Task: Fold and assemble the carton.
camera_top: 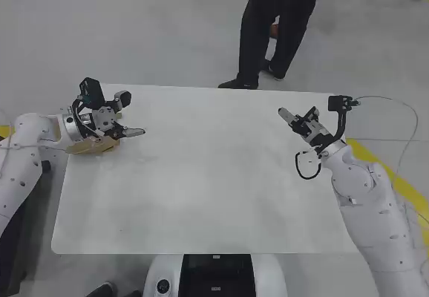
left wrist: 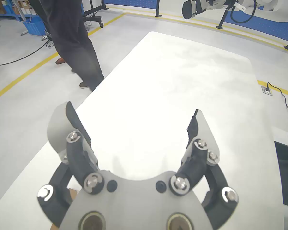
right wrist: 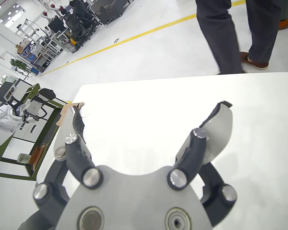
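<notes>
Carton (camera_top: 92,146): a tan cardboard blank, seemingly flat and not yet folded, lies at the far-left edge of the white bench (camera_top: 200,193), with one part appearing to overhang the left side. The left jaws hang spread open high above the bench and hold nothing. The right jaws, also open and empty, hover over the bench's far-right side, well apart from the carton. The step in hand looks like the first pickup. To do it well, the left jaws should probably close on the overhanging edge, where there is room beneath the board. They could then draw the blank toward the bench's middle, where both arms reach. A thin blank may slide or bend, so a slow, square pinch seems wise.
</notes>
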Motion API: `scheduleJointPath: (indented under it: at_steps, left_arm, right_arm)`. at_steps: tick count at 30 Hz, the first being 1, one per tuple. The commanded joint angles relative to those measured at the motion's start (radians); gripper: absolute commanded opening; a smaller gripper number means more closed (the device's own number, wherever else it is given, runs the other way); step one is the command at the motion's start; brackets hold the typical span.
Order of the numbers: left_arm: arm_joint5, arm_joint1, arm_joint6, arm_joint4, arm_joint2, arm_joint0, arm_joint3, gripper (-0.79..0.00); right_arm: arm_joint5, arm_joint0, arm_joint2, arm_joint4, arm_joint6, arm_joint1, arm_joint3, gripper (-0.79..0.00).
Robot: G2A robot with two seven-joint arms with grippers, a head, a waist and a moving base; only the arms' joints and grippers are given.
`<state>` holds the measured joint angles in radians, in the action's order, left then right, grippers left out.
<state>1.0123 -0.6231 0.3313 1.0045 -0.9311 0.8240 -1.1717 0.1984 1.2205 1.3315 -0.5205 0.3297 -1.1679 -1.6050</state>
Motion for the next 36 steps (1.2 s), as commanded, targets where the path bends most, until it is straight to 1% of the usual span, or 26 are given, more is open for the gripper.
scheduleJointPath:
  at_steps: [1, 14, 15, 18, 22, 25, 31, 36]
  left_arm:
    - [0.0, 0.0, 0.0, 0.0, 0.0, 0.0, 0.0, 0.0]
    - [0.0, 0.0, 0.0, 0.0, 0.0, 0.0, 0.0, -0.001]
    - [-0.013, 0.0, -0.007, -0.007, -0.005, 0.002, 0.008, 0.0]
    - [0.0, 0.003, -0.061, -0.063, -0.022, 0.007, 0.037, 0.0]
    - [0.0, 0.017, -0.152, -0.186, -0.023, 0.012, 0.063, 0.0]
    - [0.0, 0.033, -0.253, -0.316, -0.017, 0.011, 0.112, 0.0]
    - [0.0, 0.071, -0.5, -0.638, -0.012, -0.007, 0.178, 0.0]
    - [0.0, 0.105, -0.763, -0.914, -0.023, -0.017, 0.222, 0.0]
  right_arm:
    - [0.0, 0.0, 0.0, 0.0, 0.0, 0.0, 0.0, -0.001]
    - [0.0, 0.0, 0.0, 0.0, 0.0, 0.0, 0.0, -0.001]
    - [0.0, 0.0, 0.0, 0.0, 0.0, 0.0, 0.0, 0.0]
    - [0.0, 0.0, 0.0, 0.0, 0.0, 0.0, 0.0, 0.0]
    - [0.0, 0.0, 0.0, 0.0, 0.0, 0.0, 0.0, 0.0]
    - [0.0, 0.0, 0.0, 0.0, 0.0, 0.0, 0.0, 0.0]
    - [0.0, 0.0, 0.0, 0.0, 0.0, 0.0, 0.0, 0.0]
    - [0.0, 0.0, 0.0, 0.0, 0.0, 0.0, 0.0, 0.0]
